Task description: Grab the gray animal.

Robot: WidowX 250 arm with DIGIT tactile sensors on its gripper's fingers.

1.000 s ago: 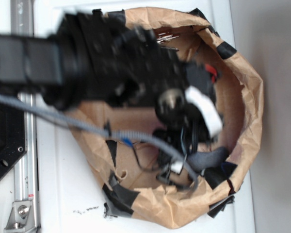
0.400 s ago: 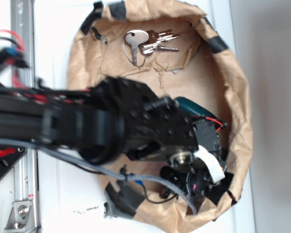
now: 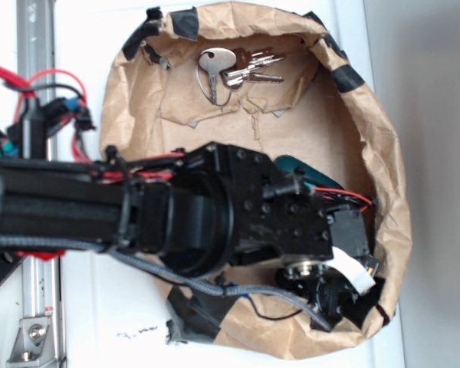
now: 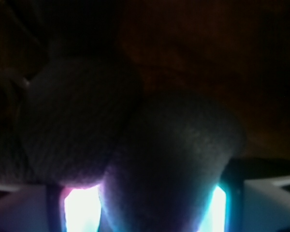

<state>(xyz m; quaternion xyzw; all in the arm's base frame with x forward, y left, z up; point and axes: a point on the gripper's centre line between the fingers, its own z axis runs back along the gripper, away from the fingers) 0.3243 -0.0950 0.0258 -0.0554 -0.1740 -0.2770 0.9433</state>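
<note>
While the big black arm (image 3: pixel 138 218) reaches across the brown paper bowl (image 3: pixel 383 138), its gripper (image 3: pixel 330 287) dips into the bowl's lower right corner. Up close, the gray animal (image 4: pixel 135 159) fills the wrist view between the glowing fingers (image 4: pixel 79 208); whether they squeeze it is unclear. Green case (image 3: pixel 299 167) peeks beside the arm. Keys (image 3: pixel 234 67) lie far up top.

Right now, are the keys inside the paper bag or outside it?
Inside. The keys lie on the bottom of the brown paper bag, with its crumpled rim all around them.
</note>
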